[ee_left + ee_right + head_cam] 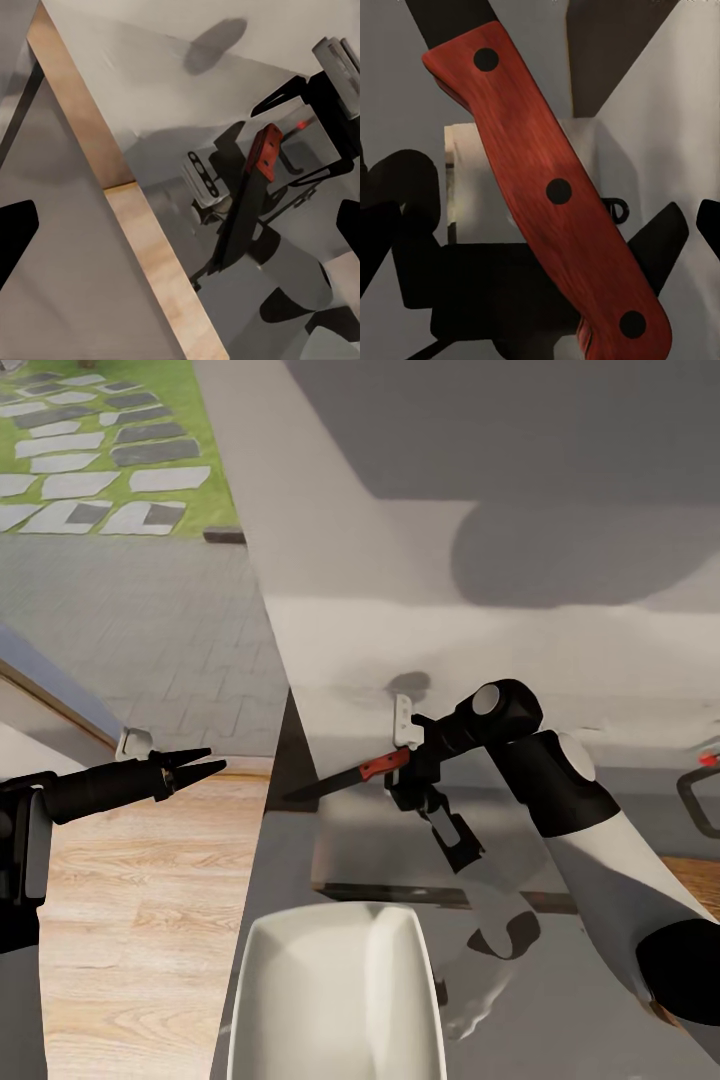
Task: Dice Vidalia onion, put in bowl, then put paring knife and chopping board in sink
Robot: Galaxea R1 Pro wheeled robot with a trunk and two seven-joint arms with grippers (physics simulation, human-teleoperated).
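R pincer (402, 762) is open around paring knife's red handle, blade w/ tip toward the L arm, knife lying on grey counter (600, 1000). White bowl (335, 1000) sits near front edge, looks empty. L pincer (205, 762) clenched, over wood floor (140, 920).

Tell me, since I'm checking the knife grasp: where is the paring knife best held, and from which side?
By its red handle, where the right gripper's open fingers are now: the handle is broad and riveted, while the dark blade juts out toward the robot's left. Come from the handle end, away from the point.
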